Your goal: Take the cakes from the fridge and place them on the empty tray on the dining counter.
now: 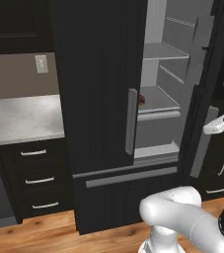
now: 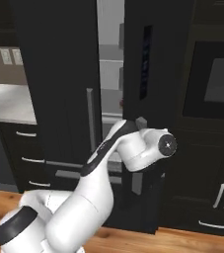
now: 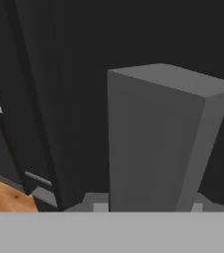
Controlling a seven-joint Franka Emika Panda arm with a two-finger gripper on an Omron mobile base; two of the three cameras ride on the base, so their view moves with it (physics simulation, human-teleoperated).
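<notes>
From the left base view I see into the open fridge (image 1: 103, 99): a cake (image 1: 141, 100) sits at the front left of a middle shelf (image 1: 158, 101), too small to read its facing. My hand view has the grey door handle (image 3: 158, 138) upright, close ahead. I cannot tell the pincer's state.

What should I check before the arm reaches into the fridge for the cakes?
1. Right door open: ok, the shelves inside can be seen.
2. Cake found: ok, at the left end of the middle shelf.
3. Gripper free of the door handle: cannot tell; the handle stands between its tips.
4. Left door out of the way: cannot tell; it is closed and its edge is right beside the cake.
5. Second cake found: cannot tell.
</notes>
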